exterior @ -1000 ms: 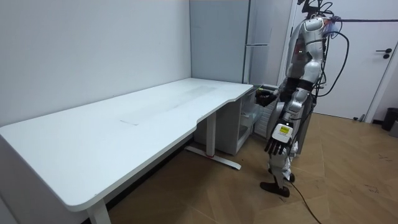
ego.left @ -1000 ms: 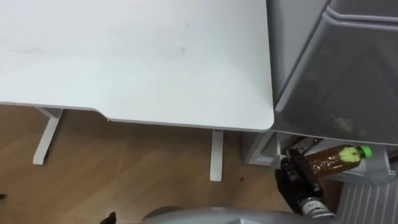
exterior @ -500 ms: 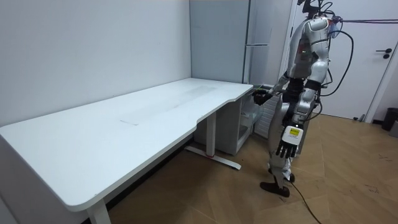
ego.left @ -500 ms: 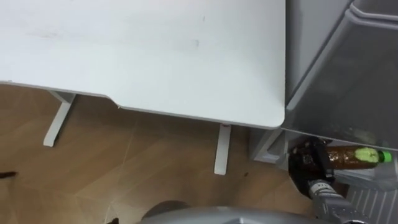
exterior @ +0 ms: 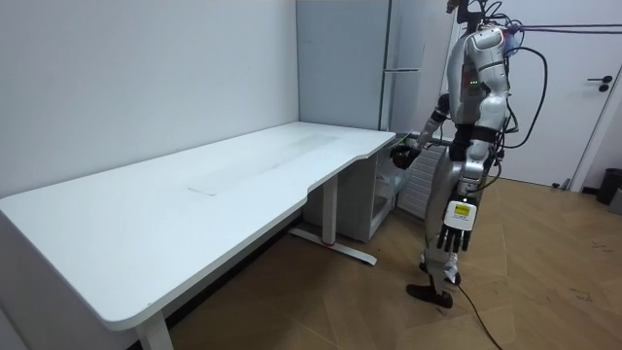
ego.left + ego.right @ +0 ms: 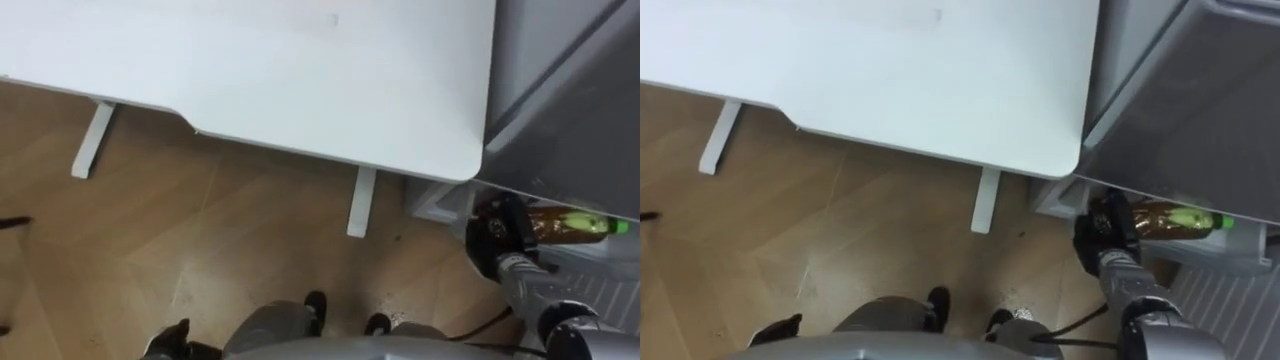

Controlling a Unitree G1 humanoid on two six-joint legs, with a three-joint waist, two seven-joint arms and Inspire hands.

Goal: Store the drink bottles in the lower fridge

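Note:
An amber drink bottle with a green cap lies level in my right hand, cap pointing right. The hand's dark fingers are curled round the bottle's bottom end. In the right eye view the bottle and right hand sit just below the edge of the grey fridge door, over the white lower fridge compartment. In the room view I stand upright before the fridge, my right hand stretched towards its lower part. My left hand hangs at my side with straight fingers.
A large white table stands to my left, its rounded corner close to the fridge, one white leg beneath it. Wooden floor lies below. In the room view a white door stands behind me.
The head camera has tilted down and left. My right hand has carried the bottle forward under the fridge door's edge. My left arm has shifted slightly beside my leg.

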